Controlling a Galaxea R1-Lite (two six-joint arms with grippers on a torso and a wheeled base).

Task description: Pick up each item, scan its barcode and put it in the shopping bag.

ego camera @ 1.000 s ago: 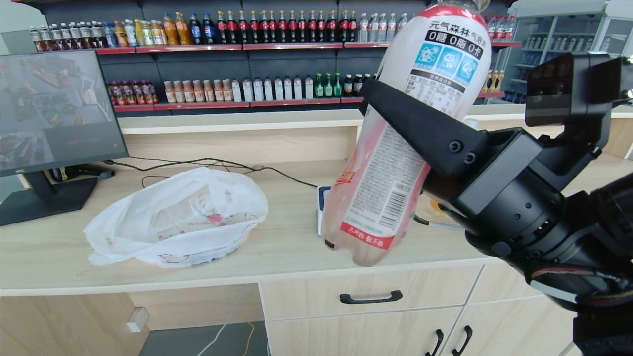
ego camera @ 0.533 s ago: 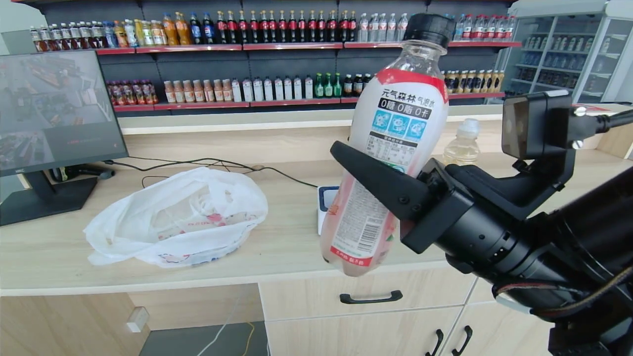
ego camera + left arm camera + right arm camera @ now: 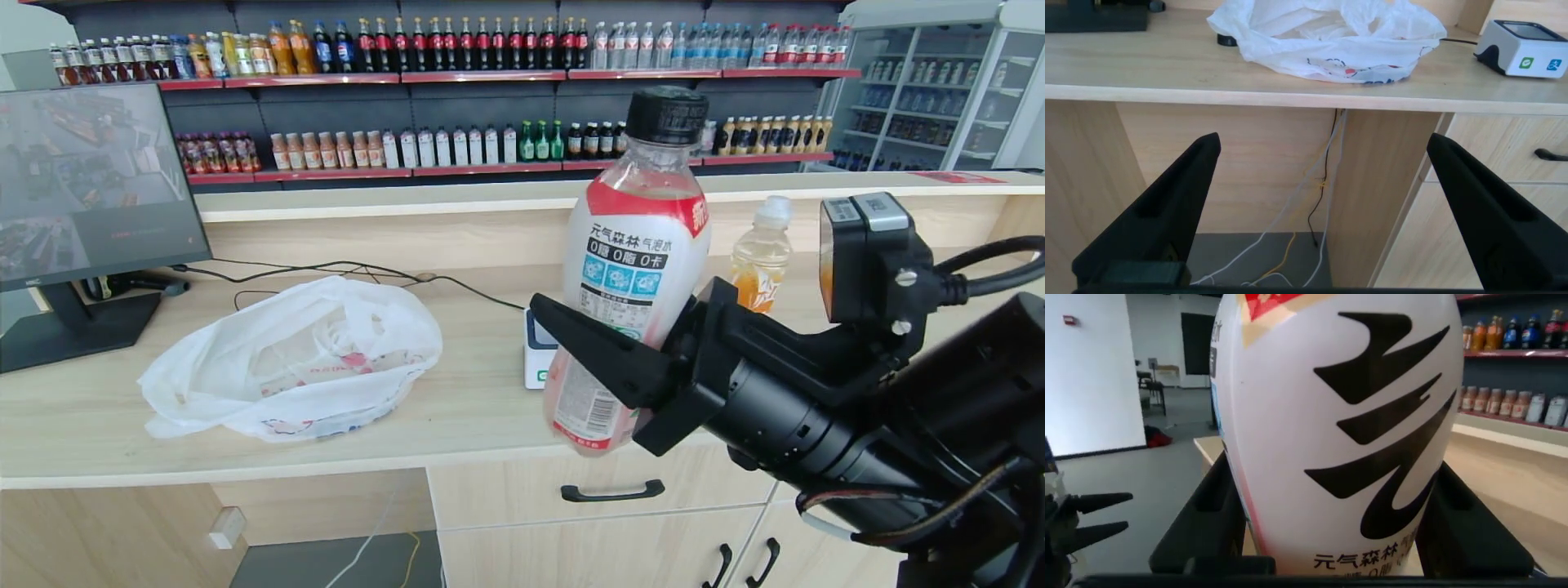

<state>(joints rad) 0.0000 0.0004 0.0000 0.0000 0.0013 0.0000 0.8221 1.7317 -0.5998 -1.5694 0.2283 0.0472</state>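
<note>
A pink soda bottle (image 3: 637,261) with a black cap and a white label hangs nearly upright over the counter's front edge. My right gripper (image 3: 608,339) is shut on its lower half. Its barcode faces my head camera, close to the small white scanner (image 3: 535,359) standing just behind it. The bottle (image 3: 1339,425) sits between the two black fingers (image 3: 1208,514) in the right wrist view. The white shopping bag (image 3: 294,359) lies crumpled on the counter to the left. My left gripper (image 3: 1323,212) is open and holds nothing, below the counter edge, facing the bag (image 3: 1327,37) and scanner (image 3: 1527,49).
An orange drink bottle (image 3: 759,257) stands on the counter behind my right arm. A monitor (image 3: 90,188) occupies the left end, with cables running across the back of the wooden counter (image 3: 457,408). Drawers with black handles (image 3: 612,492) are below. Drink shelves line the far wall.
My right gripper has lowered the bottle and brought it more upright, with its base nearer the scanner. The orange bottle behind it has come into sight. The bag has not moved.
</note>
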